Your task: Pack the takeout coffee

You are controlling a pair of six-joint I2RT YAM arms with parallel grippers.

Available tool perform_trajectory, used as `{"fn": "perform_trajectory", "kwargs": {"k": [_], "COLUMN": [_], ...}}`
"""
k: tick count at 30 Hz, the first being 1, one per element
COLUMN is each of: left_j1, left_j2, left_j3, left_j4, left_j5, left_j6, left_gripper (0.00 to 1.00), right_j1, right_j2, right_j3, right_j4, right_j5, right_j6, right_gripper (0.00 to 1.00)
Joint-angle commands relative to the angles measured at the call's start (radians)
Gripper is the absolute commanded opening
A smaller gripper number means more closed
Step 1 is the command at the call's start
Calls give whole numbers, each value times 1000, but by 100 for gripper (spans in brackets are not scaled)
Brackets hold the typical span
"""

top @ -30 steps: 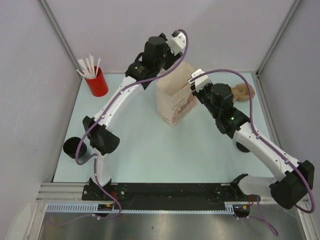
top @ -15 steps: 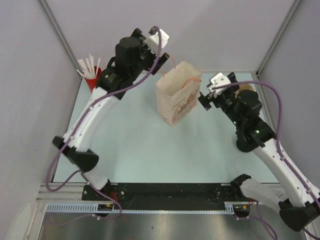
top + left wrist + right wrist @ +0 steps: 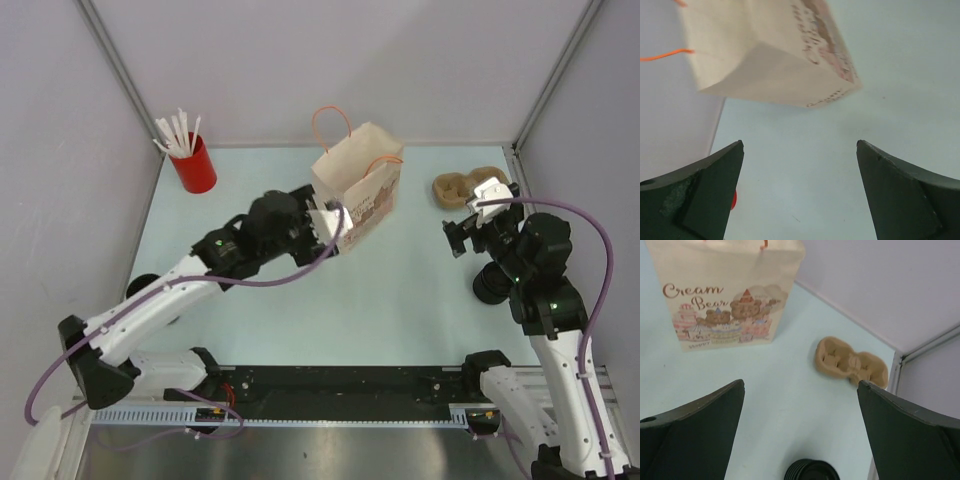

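The paper bag stands upright at the back middle of the table, orange handles up. In the left wrist view the paper bag is just ahead. The right wrist view shows the printed face of the paper bag. My left gripper hangs open by the bag's near left corner, nothing between its fingers. My right gripper is open and empty to the bag's right. Only a dark edge of the takeout coffee peeks from under my left arm.
A red cup of white straws stands at the back left. A brown pulp cup carrier lies at the back right. A squat black round piece sits under my right arm. Grey walls close three sides.
Both grippers have opened and drawn away from the bag's top. The left arm has swung down to the bag's near side. The right arm has pulled back to the right.
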Motion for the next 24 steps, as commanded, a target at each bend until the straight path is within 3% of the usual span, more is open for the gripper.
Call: {"fn": "perform_trajectory", "kwargs": {"k": [1,10,19,24], "left_j1": [-96,-276,-259,-210], "left_j2": [17,172,472,568], "left_j3": [-36,-148,-122,-66], "left_j4": [36,174,372,378], "left_j5": [-12,-47,-93,-89], "left_j6": [106,192,222,216], "left_gripper": [99,99,99,99], "right_j1": [-70,-134,-203,-220], "right_j2": [-52,-95,-104,-104], "right_j3": [-93,-164,-180,-183], "right_j4": [-18,67,117,122], "right_j5": [-90,43,106,106], "right_j6": [37,62,117,122], "right_gripper": [100,100,100,100]}}
